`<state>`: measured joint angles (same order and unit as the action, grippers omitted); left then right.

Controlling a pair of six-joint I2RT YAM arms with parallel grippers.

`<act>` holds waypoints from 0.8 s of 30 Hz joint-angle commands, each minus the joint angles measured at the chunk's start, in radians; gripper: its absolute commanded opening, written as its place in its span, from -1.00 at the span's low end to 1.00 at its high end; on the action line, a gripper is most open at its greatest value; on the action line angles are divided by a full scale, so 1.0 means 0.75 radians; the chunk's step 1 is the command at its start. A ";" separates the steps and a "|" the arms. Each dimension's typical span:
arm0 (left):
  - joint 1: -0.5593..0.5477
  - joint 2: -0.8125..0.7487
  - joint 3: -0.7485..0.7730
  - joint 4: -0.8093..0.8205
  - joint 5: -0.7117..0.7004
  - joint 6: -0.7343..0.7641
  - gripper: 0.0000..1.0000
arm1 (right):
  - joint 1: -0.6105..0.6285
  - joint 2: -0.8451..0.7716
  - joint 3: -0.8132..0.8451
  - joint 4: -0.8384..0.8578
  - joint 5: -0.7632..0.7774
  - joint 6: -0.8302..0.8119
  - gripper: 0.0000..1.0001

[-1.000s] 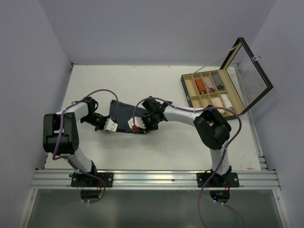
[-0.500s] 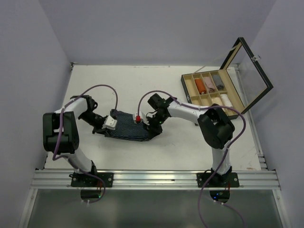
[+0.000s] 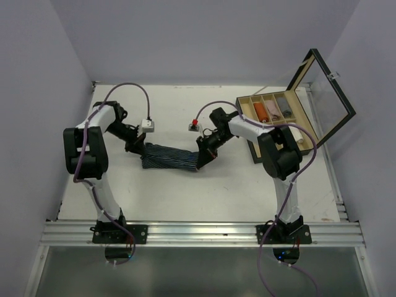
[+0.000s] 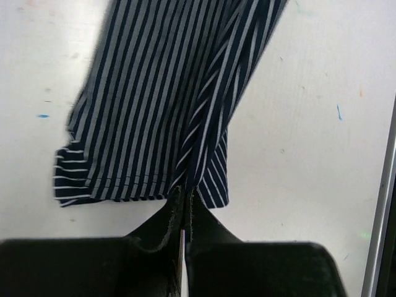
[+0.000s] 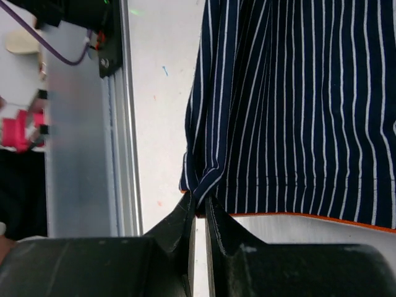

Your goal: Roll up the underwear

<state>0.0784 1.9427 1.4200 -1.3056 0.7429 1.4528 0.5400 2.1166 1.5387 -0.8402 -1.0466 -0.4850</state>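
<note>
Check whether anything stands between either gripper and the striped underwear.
Nothing visible does. The left gripper and the right gripper are each shut on an edge of the navy striped underwear, which is stretched between them. Each wrist view shows cloth pinched right at the fingertips, with nothing in between.

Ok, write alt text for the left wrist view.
The left gripper, shut, pinches the edge of the navy striped underwear at bottom centre. The cloth stretches up the frame over a white table.

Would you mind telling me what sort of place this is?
Likely a robotics lab cell: white table between plain walls, two arms bolted to an aluminium rail, handling underwear.
</note>
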 commanded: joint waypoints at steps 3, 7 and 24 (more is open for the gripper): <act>0.016 0.177 0.270 -0.016 0.175 -0.299 -1.00 | -0.047 0.060 0.049 0.075 -0.138 0.253 -1.00; 0.014 0.320 0.420 -0.016 0.228 -0.401 -1.00 | -0.114 0.113 0.059 0.189 -0.163 0.423 -1.00; 0.012 0.588 0.530 0.033 0.177 -0.448 -1.00 | -0.143 0.150 0.182 0.223 -0.040 0.491 -1.00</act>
<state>0.0784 2.3791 1.8347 -1.3201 0.9085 1.1103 0.4160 2.2597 1.6279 -0.6292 -1.1107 -0.0803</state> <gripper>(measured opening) 0.011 0.109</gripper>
